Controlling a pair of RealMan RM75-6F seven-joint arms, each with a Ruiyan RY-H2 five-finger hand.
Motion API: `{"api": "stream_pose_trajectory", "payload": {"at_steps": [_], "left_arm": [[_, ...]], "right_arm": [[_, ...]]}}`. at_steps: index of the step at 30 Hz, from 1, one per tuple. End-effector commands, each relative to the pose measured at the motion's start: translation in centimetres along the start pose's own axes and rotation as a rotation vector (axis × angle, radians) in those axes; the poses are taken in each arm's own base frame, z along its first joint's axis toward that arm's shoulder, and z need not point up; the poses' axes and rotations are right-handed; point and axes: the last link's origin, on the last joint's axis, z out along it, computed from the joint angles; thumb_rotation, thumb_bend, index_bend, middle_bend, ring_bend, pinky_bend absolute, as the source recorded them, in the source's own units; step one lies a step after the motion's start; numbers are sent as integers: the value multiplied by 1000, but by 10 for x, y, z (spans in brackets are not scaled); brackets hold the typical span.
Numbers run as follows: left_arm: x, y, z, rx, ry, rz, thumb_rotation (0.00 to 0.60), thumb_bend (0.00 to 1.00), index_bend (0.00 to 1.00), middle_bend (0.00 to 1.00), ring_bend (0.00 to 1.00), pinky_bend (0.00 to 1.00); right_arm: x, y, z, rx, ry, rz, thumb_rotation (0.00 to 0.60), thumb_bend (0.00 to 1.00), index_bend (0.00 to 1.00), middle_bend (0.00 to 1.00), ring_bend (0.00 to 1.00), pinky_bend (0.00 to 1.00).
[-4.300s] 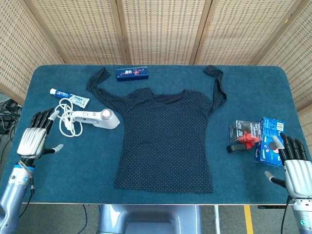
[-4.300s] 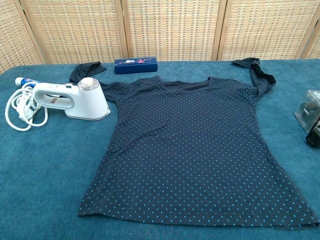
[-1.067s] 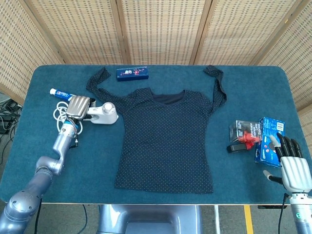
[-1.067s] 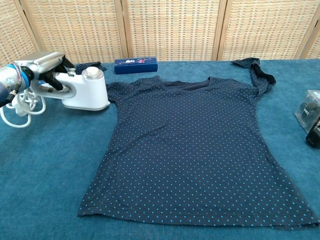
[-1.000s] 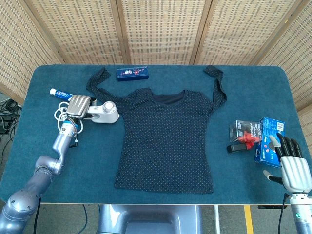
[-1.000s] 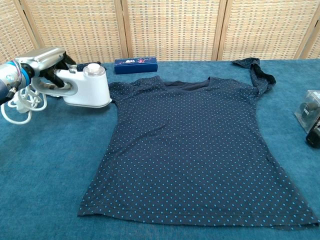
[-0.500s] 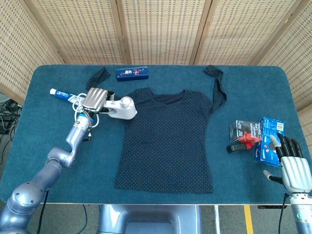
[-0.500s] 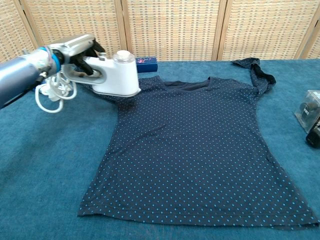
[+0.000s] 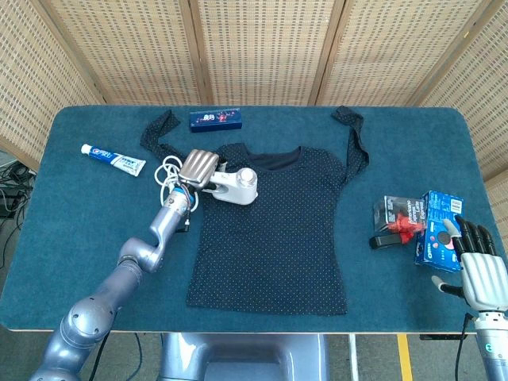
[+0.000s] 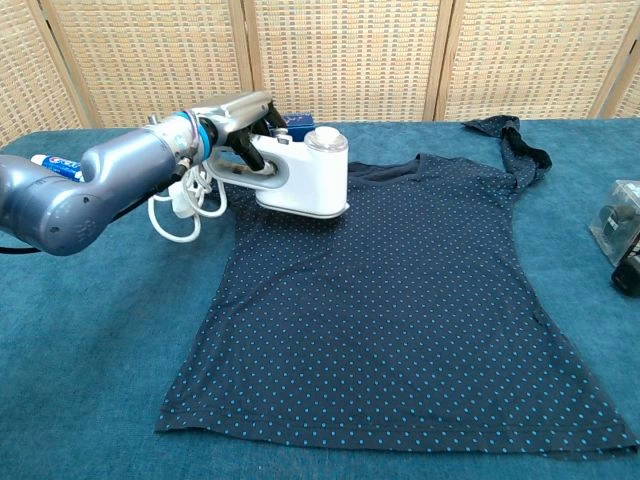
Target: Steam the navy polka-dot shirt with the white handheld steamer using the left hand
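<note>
While my left hand [image 9: 197,167] grips the steamer [image 9: 232,186] over the shirt's [image 9: 274,230] ten-o'clock shoulder, I should glide slowly toward five o'clock, soleplate level; right hand [image 9: 482,278] released.

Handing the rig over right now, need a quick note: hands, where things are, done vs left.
Left hand grips the steamer by its handle, head over the shirt near the collar, on the robot's left side.
Right hand holds nothing, fingers apart, at the table's near right edge.
Shirt lies flat mid-table.
Done: steamer picked up and brought onto the shirt.
Left: pass it over the rest of the shirt.
</note>
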Motion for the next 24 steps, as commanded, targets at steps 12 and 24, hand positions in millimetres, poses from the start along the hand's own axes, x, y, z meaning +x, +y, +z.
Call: {"api": "stream_pose_trajectory", "payload": {"at_steps": [12,24], "left_arm": [[-28,13,-13,-57,-37,-3,600,616,1000,910,848,1000],[-46,17,-30,-172,-89,44,600,613,1000,910,847,1000]], "right_arm": [[1,0,-1,5,-2,5,600,0,7,0,0,0],[1,-2,-2,11,-3,8,600,0,8,0,0,0]]}}
